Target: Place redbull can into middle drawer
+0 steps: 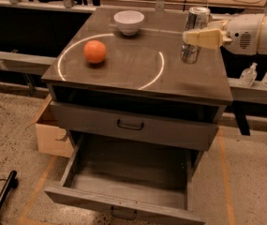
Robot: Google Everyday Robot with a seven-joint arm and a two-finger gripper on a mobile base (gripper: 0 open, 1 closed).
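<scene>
The redbull can [189, 53], slim and silver, is held upright above the cabinet top at the back right. My gripper [190, 35] reaches in from the right at the can's mid-height. One beige finger [202, 37] lies across the can's front, the other is hidden behind it. The gripper is shut on the can, whose base is clear of the top. The middle drawer [123, 205], the lower of the two, is pulled wide open toward me and holds nothing. Its black handle [123, 213] shows at the front edge.
An orange [95, 51] and a white bowl [129, 22] sit on the cabinet top [137, 74]. The upper drawer [130, 124] is closed. A cardboard box [53, 137] stands left of the cabinet. Two small bottles [249, 74] stand on a ledge at the right.
</scene>
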